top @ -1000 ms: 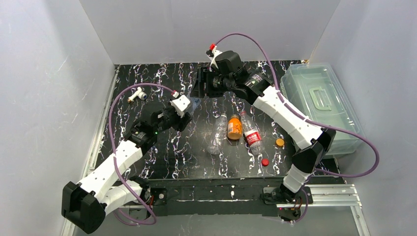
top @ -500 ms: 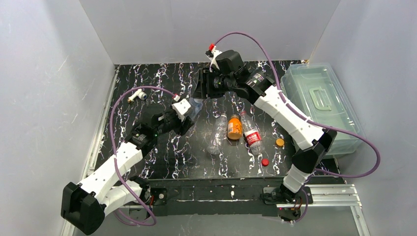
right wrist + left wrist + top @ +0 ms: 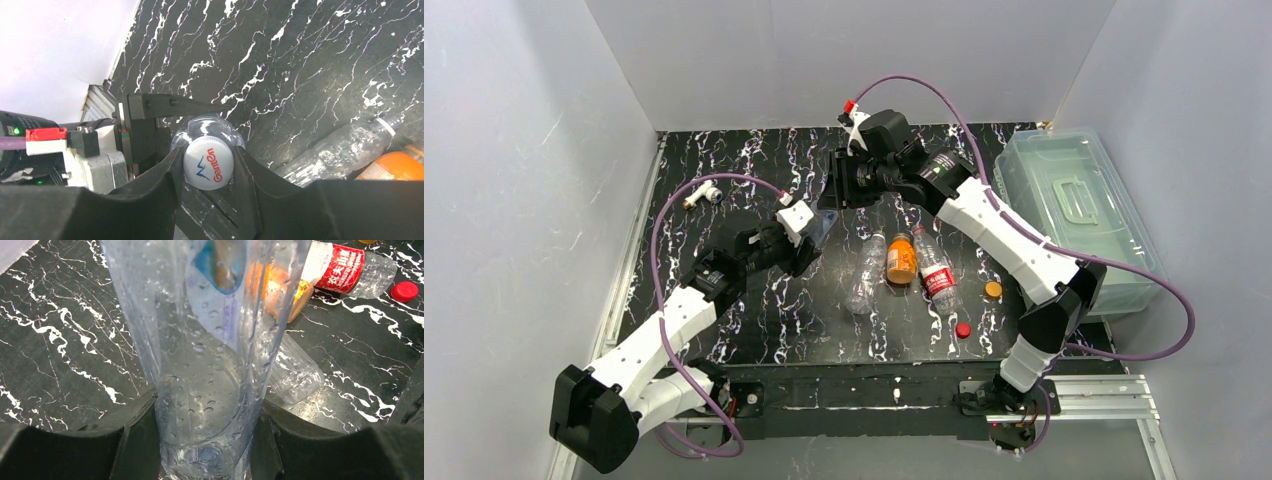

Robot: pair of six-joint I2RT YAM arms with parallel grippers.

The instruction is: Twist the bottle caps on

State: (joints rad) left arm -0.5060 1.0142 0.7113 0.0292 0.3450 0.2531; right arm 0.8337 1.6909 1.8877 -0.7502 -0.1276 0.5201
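Bottle held between both arms above the far middle of the black white-veined marble-pattern worktop [image 3: 754, 300]. Left tool [image 3: 205, 450] is clenched around the lower body of a clear plastic bottle with a blue label [image 3: 210, 355]; droplets show inside the wall. Both dark fingers press its sides and the bottle is lifted off the worktop. Right tool [image 3: 207, 172] is clamped on the white round plastic screw cap [image 3: 208, 163], which has red and blue print on top, one finger on each side. That cap sits on the neck of the held bottle; cannot tell how far it is threaded.

Three more bottles lie on their sides near the worktop centre, close together:
- crumpled clear label-less plastic bottle [image 3: 864, 272] on the left
- orange-filled plastic bottle [image 3: 901, 260] in the middle
- clear plastic bottle with a red label [image 3: 937, 272] on the right

Small red round plastic cap [image 3: 963, 329] lies loose on the worktop toward the near edge, just right of the red-label bottle. Small orange-yellow round plastic cap [image 3: 993, 289] lies loose a little further right, apart from the red one. White-and-brass T-shaped fitting [image 3: 701, 194] lies at the far left, well apart from everything. Pale green translucent plastic lidded box [image 3: 1074, 205] stands at the right edge, lid on.
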